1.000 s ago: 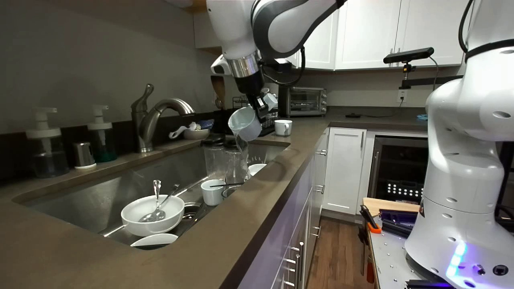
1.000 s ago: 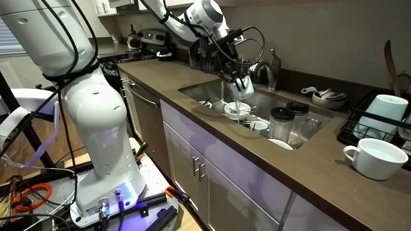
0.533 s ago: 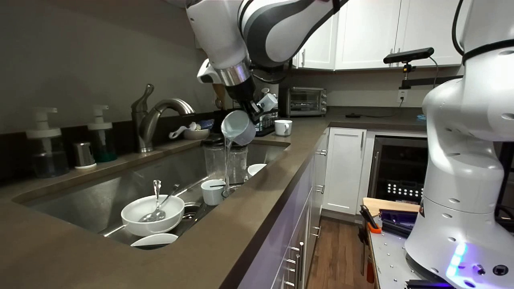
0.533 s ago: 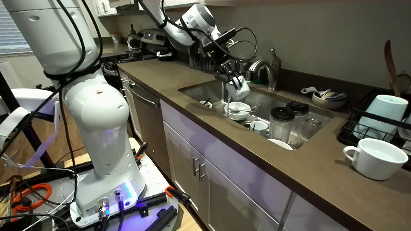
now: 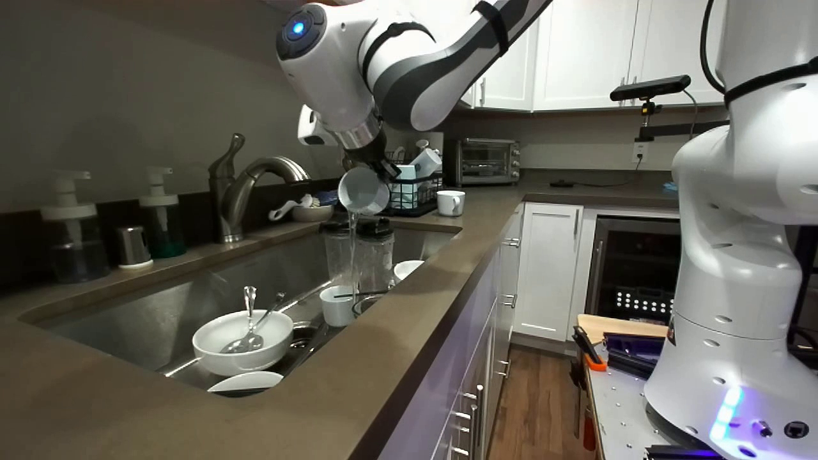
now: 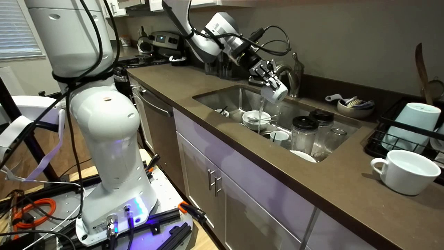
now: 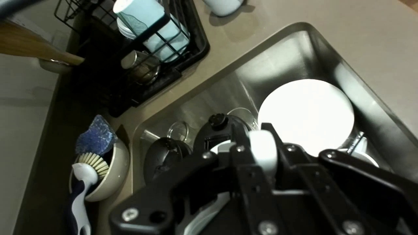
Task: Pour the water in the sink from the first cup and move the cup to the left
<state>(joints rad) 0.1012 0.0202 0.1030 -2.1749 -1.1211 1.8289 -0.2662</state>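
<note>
The first cup, white and glossy, hangs tipped over the sink in both exterior views (image 5: pixel 363 193) (image 6: pixel 274 92). A thin water stream (image 5: pixel 353 246) runs from its rim into the stainless sink (image 5: pixel 160 316). My gripper (image 5: pixel 388 170) is shut on the cup's handle, with the cup body off to one side of the fingers. In the wrist view, the white handle (image 7: pixel 263 150) sits between the two black fingertips (image 7: pixel 254 130); most of the cup body is hidden behind the gripper there. The chrome faucet (image 5: pixel 239 198) stands behind the sink.
In the sink are a white bowl with spoons (image 5: pixel 220 351), another white cup (image 5: pixel 335 306) and jars with black lids (image 6: pixel 304 133). A white mug (image 6: pixel 409 173) and a black dish rack (image 6: pixel 378 139) stand on the counter beside a brush bowl (image 6: pixel 357 110).
The cup has shifted across the sink and its open mouth is tipped further over. The water stream has moved with it and continues falling. The grip on the handle looks unchanged.
</note>
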